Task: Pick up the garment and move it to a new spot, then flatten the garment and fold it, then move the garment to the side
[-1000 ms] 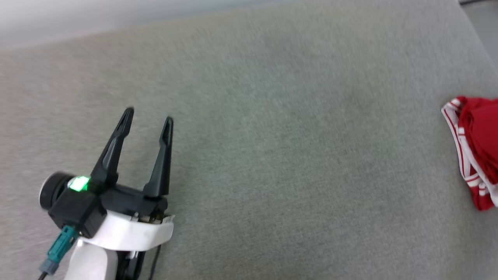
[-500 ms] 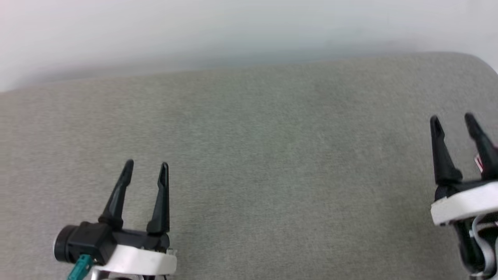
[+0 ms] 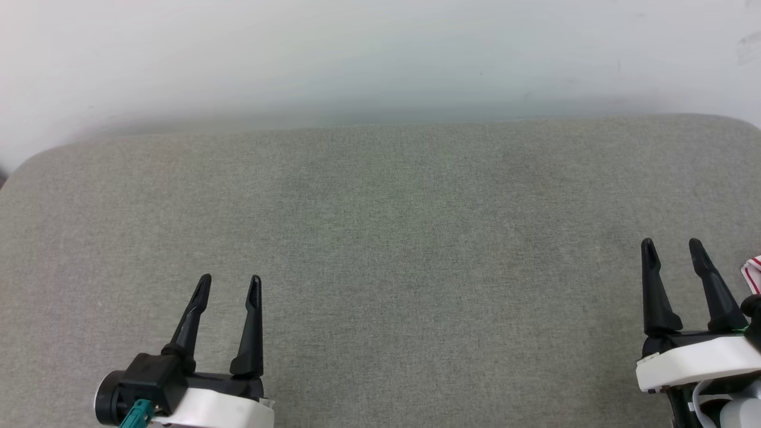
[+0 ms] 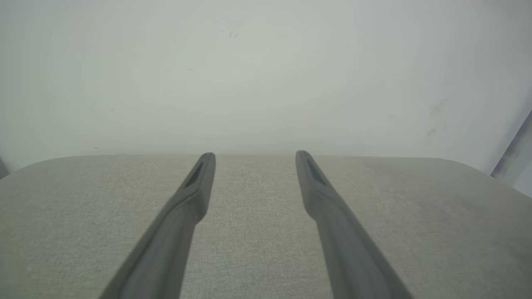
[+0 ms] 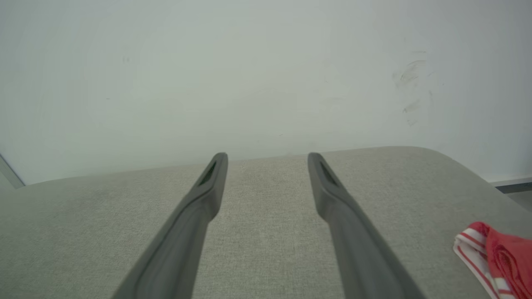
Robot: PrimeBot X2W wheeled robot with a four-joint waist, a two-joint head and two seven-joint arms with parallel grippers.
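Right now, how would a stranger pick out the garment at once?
On the grey padded surface below the pale wall, go to its right end, past the right gripper. The garment is bunched red cloth with striped white trim.

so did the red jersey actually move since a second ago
No, as far as shows: the head camera swung. The red jersey lies by the grey cushion's right edge, near its rounded far corner, as it did before.

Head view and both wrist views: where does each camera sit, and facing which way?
Head view: on the head, looking down at the grey cushion; left gripper, right gripper show.
Left wrist view: on that wrist, looking along its fingers toward the wall.
Right wrist view: same, on the right wrist.
Head and right wrist views share the garment.
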